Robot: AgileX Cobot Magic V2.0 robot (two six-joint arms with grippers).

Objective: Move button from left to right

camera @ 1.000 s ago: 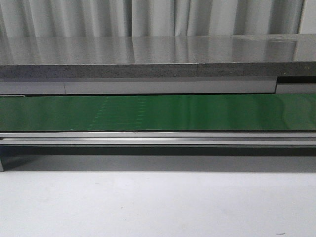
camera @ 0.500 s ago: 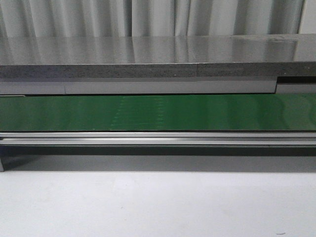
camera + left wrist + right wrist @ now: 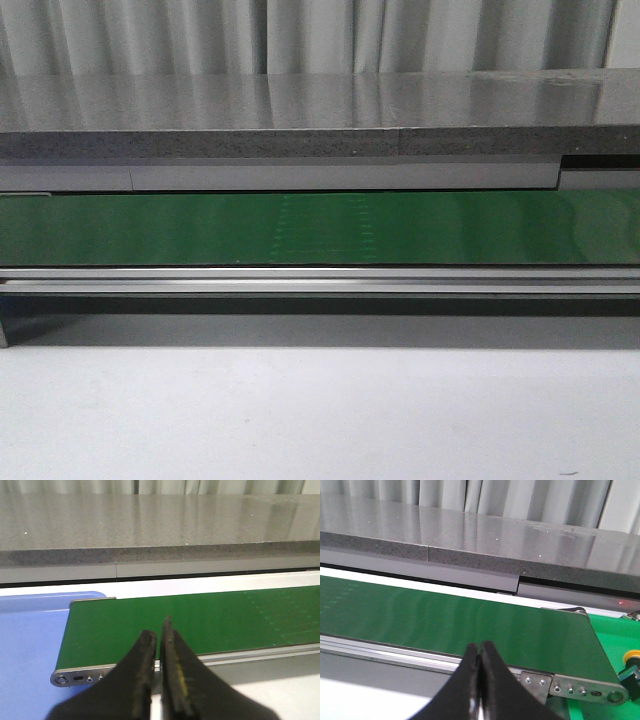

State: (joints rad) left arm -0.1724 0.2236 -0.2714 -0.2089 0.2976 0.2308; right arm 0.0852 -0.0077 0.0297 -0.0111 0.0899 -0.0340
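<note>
A small button with a yellow ring head [image 3: 633, 656] on a dark body shows only at the edge of the right wrist view, on a green surface [image 3: 612, 630] past the end of the conveyor belt [image 3: 445, 620]. My right gripper [image 3: 479, 647] is shut and empty, in front of the belt's near rail. My left gripper [image 3: 159, 630] is shut and empty, in front of the belt, toward its left end [image 3: 200, 620]. No button shows on the belt in the front view [image 3: 320, 228]. Neither gripper shows in the front view.
A blue tray [image 3: 30, 640] lies beside the belt's left end. A grey stone counter [image 3: 320, 110] runs behind the belt, with curtains behind it. A white table top [image 3: 320, 420] lies in front of the belt's metal rail [image 3: 320, 280].
A faint dotted pattern on the green belt has moved to the right across the front view. Nothing else has changed.
</note>
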